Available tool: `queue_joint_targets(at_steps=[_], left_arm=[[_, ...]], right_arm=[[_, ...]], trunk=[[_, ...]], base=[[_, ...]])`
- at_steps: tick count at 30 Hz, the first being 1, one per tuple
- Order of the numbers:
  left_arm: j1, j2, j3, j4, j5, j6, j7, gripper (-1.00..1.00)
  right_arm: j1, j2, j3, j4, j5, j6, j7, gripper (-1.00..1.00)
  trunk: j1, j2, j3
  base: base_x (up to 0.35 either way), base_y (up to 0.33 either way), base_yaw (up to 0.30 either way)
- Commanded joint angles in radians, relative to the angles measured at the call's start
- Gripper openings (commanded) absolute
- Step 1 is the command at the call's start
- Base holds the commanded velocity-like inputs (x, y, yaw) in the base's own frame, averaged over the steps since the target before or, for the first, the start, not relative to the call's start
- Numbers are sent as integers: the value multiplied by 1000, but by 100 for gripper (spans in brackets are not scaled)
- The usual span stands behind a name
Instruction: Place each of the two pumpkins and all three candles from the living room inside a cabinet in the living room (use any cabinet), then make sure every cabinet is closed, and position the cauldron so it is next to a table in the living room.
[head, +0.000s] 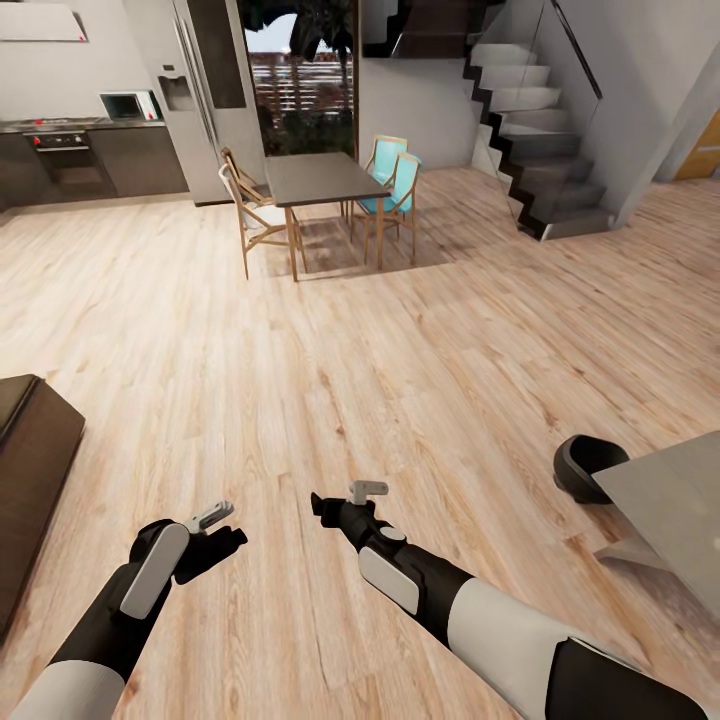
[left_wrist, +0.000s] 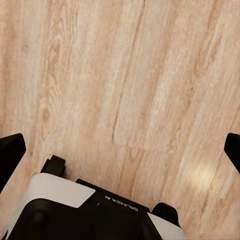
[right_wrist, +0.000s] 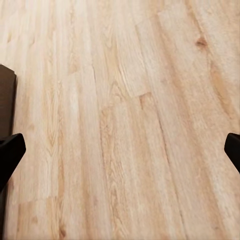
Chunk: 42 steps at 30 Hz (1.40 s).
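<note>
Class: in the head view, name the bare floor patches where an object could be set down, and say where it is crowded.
Free: the light wood floor between the dark dining table and both grippers, left, right. Crowded: at right, the round black cauldron sits against the pale grey table; at left, the dark brown cabinet.

One cauldron (head: 588, 467), two tables (head: 672, 500), one cabinet (head: 30, 470), four chairs (head: 398, 190).

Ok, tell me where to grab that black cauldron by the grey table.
Pinch the cauldron's thick rim on its exposed floor side, coming from above with the right gripper. The wide mouth faces up and the table corner hides its far side, so that open edge is probably easiest.
</note>
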Motion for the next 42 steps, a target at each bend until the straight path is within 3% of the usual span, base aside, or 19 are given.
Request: queue_joint_targets(at_steps=[1, 42], left_arm=[[0, 1, -2, -1, 10, 1, 10, 100], [0, 6, 9, -2, 10, 1, 10, 100]], right_arm=[[-2, 0, 8, 0, -11, -9, -6, 100], [-2, 0, 10, 1, -12, -24, -12, 100]], trunk=[[-4, 6, 2], [-7, 13, 61]], base=[[0, 0, 0], [0, 0, 28]])
